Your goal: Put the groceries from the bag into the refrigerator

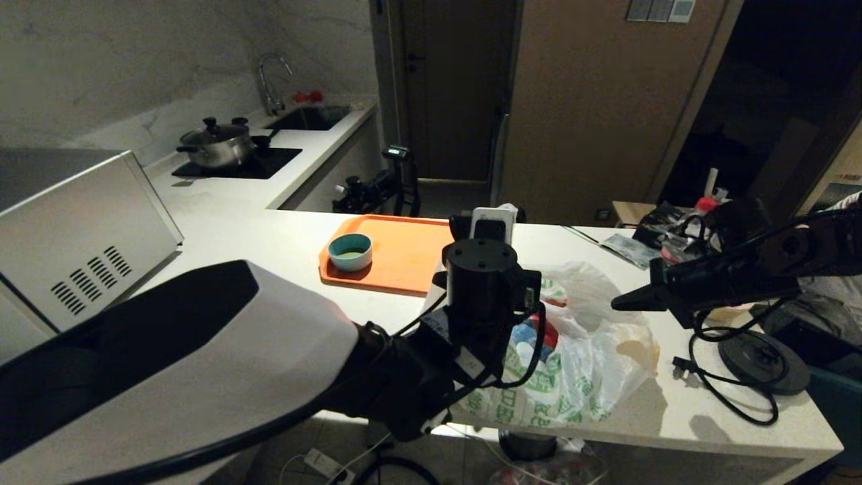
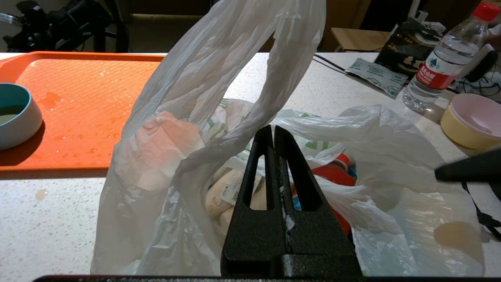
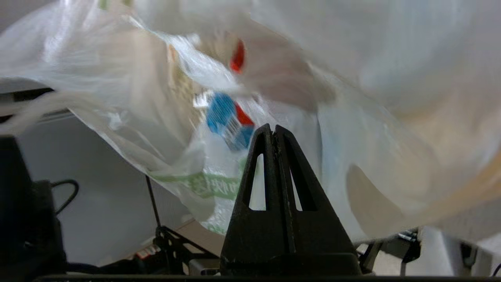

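Now | bag [image 1: 592,350]: crinkly, translucent, green print, gaping | left fingers [image 2: 274,135]: pinched on its handle | right fingers [image 3: 274,131]: closed, empty

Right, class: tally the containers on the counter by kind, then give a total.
Bowls: 2, teal and pink-and-yellow
Pot: 1
Water bottle: 1
Tray: 1
Shopping bag: 1
Total: 6

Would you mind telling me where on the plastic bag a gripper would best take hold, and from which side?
Probably the tall handle loop of the bag, taken from above or from the robot's side. It stands upright, twisted into a narrow strip that shut jaws could pinch, while the body is slack and bulges over the groceries. The left gripper sits right at the loop's base; the right gripper hovers beside the bag.
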Motion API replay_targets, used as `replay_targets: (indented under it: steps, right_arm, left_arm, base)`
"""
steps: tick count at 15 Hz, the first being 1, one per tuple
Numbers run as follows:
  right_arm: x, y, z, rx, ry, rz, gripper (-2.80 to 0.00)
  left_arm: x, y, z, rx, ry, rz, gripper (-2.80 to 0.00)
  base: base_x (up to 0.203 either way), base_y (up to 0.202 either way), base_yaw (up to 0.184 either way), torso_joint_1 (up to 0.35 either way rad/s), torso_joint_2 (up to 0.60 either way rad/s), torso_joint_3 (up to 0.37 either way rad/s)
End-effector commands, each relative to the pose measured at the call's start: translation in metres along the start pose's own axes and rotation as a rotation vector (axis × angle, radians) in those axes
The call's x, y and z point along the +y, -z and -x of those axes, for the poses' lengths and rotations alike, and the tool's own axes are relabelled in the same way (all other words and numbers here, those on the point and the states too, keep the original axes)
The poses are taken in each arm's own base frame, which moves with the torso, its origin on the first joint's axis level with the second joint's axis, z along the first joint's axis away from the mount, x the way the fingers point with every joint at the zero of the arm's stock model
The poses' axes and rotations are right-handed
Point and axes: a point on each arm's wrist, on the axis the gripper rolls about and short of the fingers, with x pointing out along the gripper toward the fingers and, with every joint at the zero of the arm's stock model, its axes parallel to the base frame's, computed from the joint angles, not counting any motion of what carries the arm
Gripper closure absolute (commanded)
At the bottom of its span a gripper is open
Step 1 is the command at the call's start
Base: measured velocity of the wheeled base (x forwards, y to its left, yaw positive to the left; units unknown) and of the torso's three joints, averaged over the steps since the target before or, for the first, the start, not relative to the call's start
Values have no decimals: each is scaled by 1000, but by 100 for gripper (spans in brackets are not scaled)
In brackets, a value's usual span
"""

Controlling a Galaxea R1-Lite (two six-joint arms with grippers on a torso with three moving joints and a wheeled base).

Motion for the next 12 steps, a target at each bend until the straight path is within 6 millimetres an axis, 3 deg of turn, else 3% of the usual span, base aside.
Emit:
replay_targets:
  steps: [1,4,5,12]
  right_arm:
    - [2,-14,-5,-7,-9,9,0]
    - [-3,-41,-18,34,6,9,0]
    - [-4,-43,-20,69,16,15,-280]
    - [33,-33,-47,164,87,195,-280]
  left_arm:
    - [0,2,0,1,-3,0,0]
    - [1,4,0,5,-3,-4,0]
    - [2,5,-1,7,-3,-5,0]
    - [4,8,-3,12,-9,-5,0]
  base:
    - [0,0,0,0,0,0]
    - [0,0,0,0,0,0]
    - [0,0,0,0,0,0]
    - [0,0,0,0,0,0]
